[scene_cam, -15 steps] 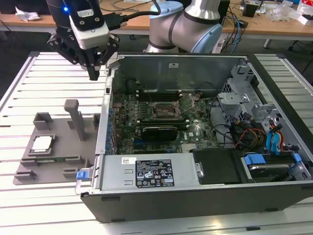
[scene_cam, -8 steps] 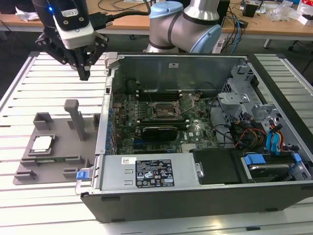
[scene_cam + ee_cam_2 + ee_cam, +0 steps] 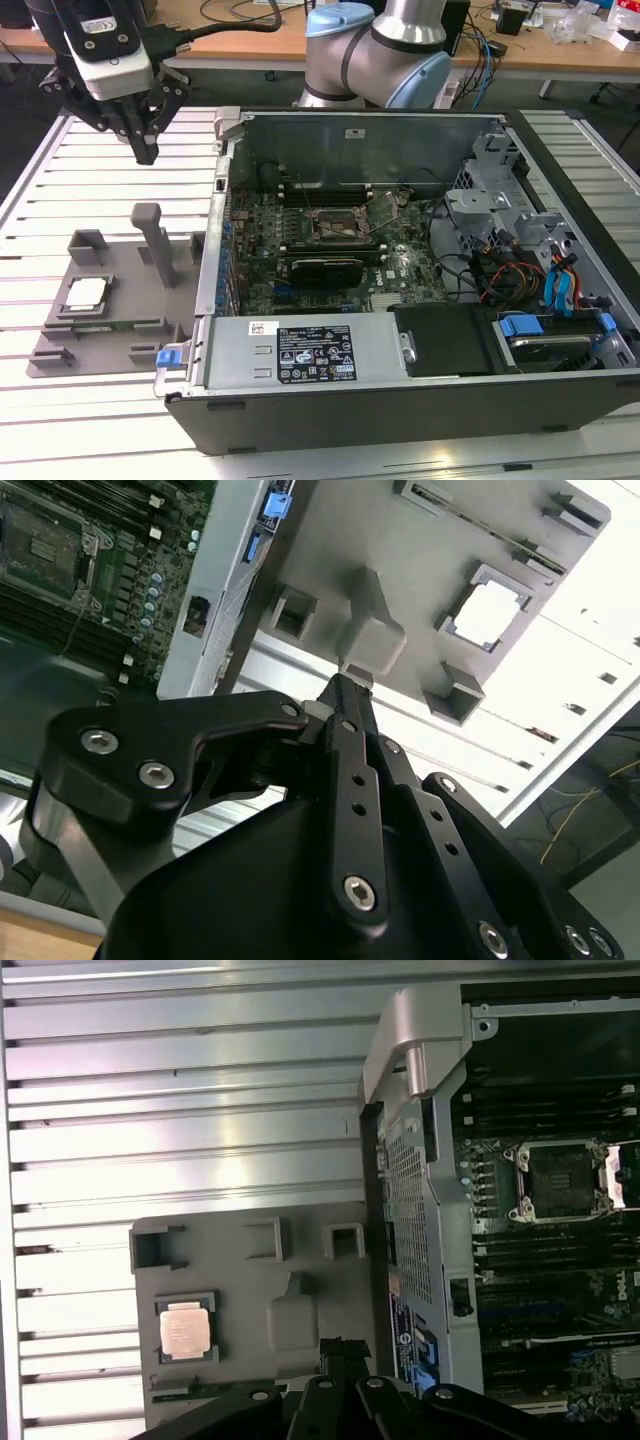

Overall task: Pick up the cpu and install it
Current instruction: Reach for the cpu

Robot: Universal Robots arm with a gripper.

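The cpu (image 3: pixel 85 293) lies flat in a square pocket of the grey tray (image 3: pixel 112 338) on the slatted surface (image 3: pixel 40 200), just beside the open computer case (image 3: pixel 215 290). It looks thin, light and stiff, with a slick metal top and probably delicate contacts underneath, so its bare outer edges seem the safest hold. Inside the case, the motherboard carries a black-framed socket (image 3: pixel 335 226) that appears unfilled, with cables and drives toward the exterior view's right. The gripper (image 3: pixel 146 152) hangs well above the tray, its fingers drawn together on nothing.
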